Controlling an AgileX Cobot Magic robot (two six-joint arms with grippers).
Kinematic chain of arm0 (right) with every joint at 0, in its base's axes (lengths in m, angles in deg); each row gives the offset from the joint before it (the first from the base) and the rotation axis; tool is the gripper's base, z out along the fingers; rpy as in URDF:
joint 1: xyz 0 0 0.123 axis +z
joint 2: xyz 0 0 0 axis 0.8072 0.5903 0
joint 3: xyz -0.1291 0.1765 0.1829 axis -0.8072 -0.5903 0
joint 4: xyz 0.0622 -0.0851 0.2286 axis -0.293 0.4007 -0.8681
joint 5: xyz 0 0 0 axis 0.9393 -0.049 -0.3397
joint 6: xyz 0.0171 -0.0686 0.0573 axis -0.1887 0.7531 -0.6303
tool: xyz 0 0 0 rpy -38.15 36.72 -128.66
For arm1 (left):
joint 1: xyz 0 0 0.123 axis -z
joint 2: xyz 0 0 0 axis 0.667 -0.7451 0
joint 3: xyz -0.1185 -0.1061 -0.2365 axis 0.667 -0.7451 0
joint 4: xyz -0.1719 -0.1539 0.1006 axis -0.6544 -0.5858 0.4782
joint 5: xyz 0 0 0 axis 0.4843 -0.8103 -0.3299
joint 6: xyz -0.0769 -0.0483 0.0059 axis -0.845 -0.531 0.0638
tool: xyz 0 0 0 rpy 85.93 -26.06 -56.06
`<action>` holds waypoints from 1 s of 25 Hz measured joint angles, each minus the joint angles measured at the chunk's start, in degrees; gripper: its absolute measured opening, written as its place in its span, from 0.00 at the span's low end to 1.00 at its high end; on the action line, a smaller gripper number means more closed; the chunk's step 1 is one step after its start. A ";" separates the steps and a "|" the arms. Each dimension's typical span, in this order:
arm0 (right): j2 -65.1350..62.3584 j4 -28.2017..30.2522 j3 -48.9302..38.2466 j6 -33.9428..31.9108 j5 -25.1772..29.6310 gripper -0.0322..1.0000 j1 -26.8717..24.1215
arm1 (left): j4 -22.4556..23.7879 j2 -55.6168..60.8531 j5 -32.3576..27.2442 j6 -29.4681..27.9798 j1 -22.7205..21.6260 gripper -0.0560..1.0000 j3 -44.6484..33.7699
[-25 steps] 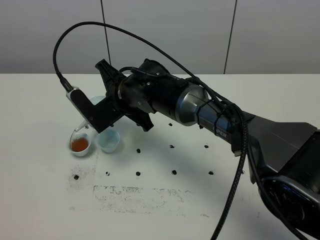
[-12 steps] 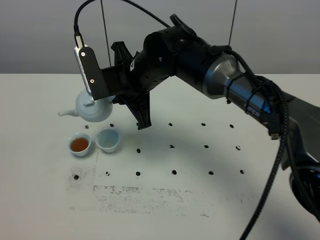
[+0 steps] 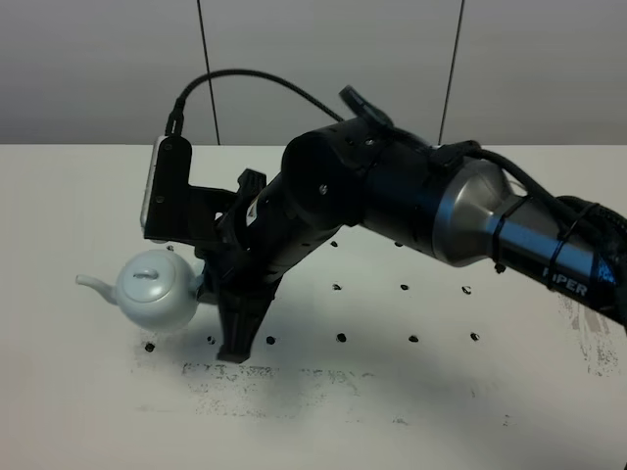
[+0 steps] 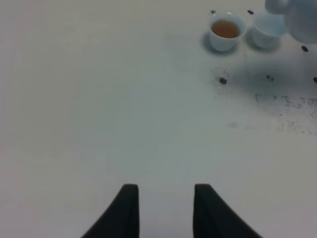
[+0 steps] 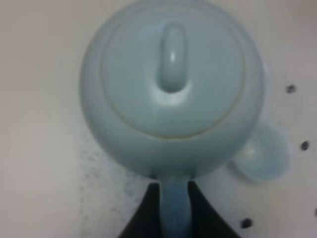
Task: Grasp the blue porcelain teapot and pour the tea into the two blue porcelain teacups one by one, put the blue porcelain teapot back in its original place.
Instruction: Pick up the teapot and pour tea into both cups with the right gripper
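- The only lettering I can spot is white print on the right arm [image 3: 431, 211] near its elbow. It looks like "PIPER", though the first letters are cut short by a cable tie.
- The blue porcelain teapot [image 3: 155, 297] is at the left of the table [image 3: 78, 421], sitting upright with its lid on and its spout pointing left.
- The right gripper [image 5: 174, 201] reaches across from the right and is clamped on the pot's loop handle, with a dark finger on each side of it.
- The cup with tea [image 4: 226, 31] holds amber liquid. The second cup [image 4: 265, 33] is just to its right and looks empty, and the pot's body overlaps its edge.
- From high up the pot hides both cups, and I can't tell whether it is touching them.
- The left gripper [image 4: 166, 208] is well apart from all this, over bare table, its two fingers spread with nothing between them.
- Black dots [image 3: 341, 337] speckle the tabletop, and a scuffed grey patch [image 3: 284, 377] lies nearer than the pot.
- The wrist camera [image 3: 162, 188] sticks up above the pot.
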 joint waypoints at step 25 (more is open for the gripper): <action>7.98 22.98 -2.52 -57.45 -13.63 0.06 8.62 | 0.00 0.00 0.00 0.00 0.00 0.33 0.00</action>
